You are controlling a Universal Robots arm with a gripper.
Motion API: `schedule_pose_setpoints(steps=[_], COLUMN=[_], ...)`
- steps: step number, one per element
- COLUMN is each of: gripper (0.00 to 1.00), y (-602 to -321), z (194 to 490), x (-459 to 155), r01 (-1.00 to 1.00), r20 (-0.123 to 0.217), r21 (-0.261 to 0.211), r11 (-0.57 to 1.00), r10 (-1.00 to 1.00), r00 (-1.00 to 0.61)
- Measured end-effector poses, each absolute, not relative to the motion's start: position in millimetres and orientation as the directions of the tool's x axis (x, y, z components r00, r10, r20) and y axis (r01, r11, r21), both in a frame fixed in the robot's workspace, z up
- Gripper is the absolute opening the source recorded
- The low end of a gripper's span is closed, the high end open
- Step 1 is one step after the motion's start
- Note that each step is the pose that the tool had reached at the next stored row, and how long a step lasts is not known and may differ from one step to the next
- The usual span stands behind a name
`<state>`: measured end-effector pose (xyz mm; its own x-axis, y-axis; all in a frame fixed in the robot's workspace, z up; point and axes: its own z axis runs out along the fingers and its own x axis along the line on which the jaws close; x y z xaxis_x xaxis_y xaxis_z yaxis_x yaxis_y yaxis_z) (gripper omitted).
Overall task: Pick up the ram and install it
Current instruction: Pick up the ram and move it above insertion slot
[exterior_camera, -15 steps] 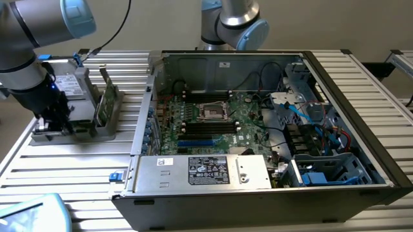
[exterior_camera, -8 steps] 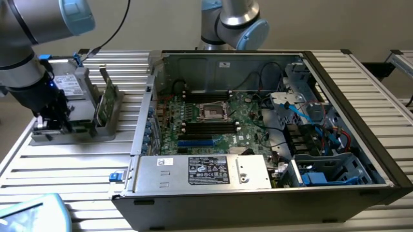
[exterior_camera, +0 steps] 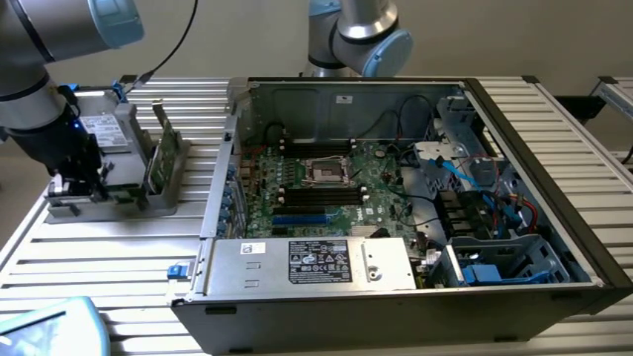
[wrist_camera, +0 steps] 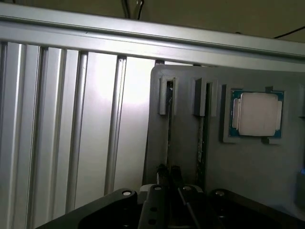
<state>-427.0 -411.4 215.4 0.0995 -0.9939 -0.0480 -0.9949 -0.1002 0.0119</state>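
While the arm reaches steeply down at the exterior view's left, its gripper points straight down over the grey holder. Its fingers are almost fully closed, pinching the ram near its middle between them. That stick stands on edge in 1 of the holder's 2 slots, the one farther from the processor. Its long axis runs straight toward the table's aluminium rail. Beyond, at the exterior view's right, sits the open computer case.
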Motion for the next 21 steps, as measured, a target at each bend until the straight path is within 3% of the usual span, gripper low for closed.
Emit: schedule_pose_setpoints(steps=[5,21], gripper=[0.14,0.14], y=[-411,-411], z=[223,295], x=[-427,-401], r01=[-0.995,-0.995], r20=[-0.047,-0.046], r21=[0.013,0.013], r11=[-0.1,-0.1], r10=[-0.994,-0.994], r00=[0.1,0.1])
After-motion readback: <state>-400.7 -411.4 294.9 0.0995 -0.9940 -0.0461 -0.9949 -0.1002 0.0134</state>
